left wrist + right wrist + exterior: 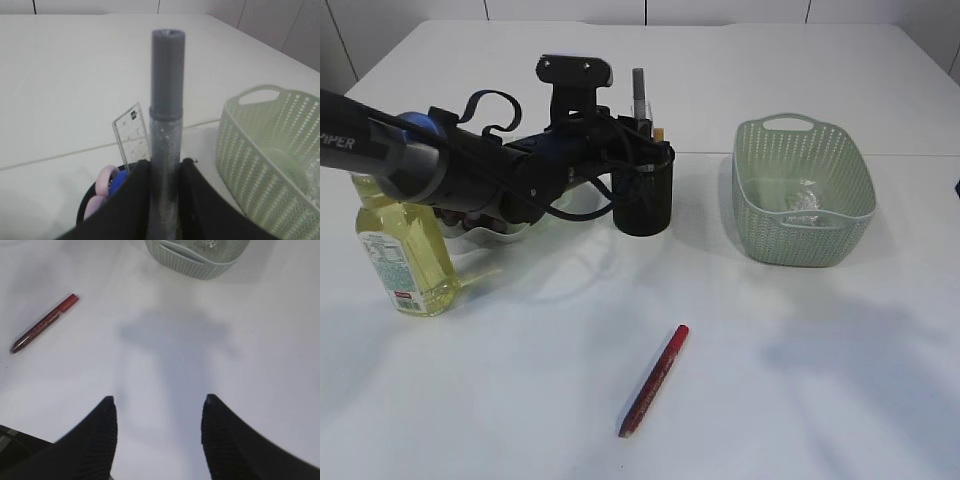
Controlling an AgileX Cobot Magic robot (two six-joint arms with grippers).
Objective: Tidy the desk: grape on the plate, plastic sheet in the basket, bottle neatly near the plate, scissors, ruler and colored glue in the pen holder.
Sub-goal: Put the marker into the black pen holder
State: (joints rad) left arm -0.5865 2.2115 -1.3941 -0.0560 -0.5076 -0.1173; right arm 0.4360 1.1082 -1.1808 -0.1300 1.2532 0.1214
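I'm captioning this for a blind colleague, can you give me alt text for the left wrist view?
The left tool has its fingers on either side of an upright grey glue stick over the black pen holder, which already holds a clear ruler and pink-handled scissors. A pale green basket sits on the white table to the right.

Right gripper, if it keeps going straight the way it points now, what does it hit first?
Probably just the bare white table; the right gripper points down at it, fingers apart, the red glue pen well off to the side.
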